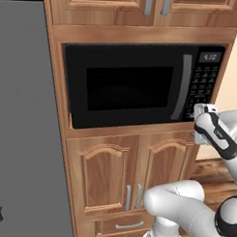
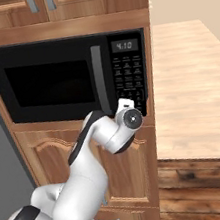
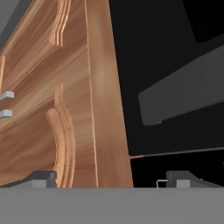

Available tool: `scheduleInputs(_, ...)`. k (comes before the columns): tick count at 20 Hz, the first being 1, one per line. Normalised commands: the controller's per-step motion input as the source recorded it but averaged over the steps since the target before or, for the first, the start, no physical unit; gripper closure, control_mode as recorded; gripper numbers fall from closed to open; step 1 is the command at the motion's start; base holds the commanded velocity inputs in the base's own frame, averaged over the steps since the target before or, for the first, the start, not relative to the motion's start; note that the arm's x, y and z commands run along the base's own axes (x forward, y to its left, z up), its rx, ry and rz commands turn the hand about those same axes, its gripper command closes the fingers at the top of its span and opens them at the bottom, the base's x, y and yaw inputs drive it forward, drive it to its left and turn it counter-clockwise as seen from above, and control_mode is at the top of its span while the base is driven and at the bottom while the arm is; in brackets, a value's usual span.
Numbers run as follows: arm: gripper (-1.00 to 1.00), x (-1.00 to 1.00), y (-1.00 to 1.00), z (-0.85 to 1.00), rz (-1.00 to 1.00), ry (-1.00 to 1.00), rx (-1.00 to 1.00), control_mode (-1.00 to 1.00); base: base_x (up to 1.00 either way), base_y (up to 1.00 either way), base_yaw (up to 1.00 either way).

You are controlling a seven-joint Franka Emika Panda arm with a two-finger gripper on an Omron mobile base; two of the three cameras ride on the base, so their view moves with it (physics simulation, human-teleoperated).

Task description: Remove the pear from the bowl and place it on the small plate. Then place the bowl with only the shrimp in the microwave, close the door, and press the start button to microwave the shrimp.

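Microwave [image 1: 141, 85] door [image 1: 124, 86] shut, gripper [image 3: 113, 179] up by the keypad's lower corner, perhaps touching it, fingers [image 3: 41, 178] spread wide, holding nothing

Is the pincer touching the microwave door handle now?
Apart. In the hand view the open pincer has its tips low, and the grey handle lies well above them, with black door between.

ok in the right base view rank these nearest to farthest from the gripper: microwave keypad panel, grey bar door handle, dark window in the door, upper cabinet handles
1. Black keypad panel: right at the gripper, on the black built-in microwave's right side.
2. Vertical grey bar handle: just left of the keypad.
3. Dark glass window: further left in the door.
4. Grey upper cabinet handles: top edge, above the microwave.
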Motion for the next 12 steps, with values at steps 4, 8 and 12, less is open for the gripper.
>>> scheduleInputs(4, -1.0, 0.11, 0.0, -0.07, 0.0, 0.0, 0.0, -1.0, 0.0, 0.0, 0.0)
scheduleInputs(8, -1.0, 0.1, 0.0, -0.04, 0.0, 0.0, 0.0, -1.0, 0.0, 0.0, 0.0)
scheduleInputs(12, -1.0, 0.09, -0.06, -0.04, 0.0, 0.0, 0.0, -1.0, 0.0, 0.0, 0.0)
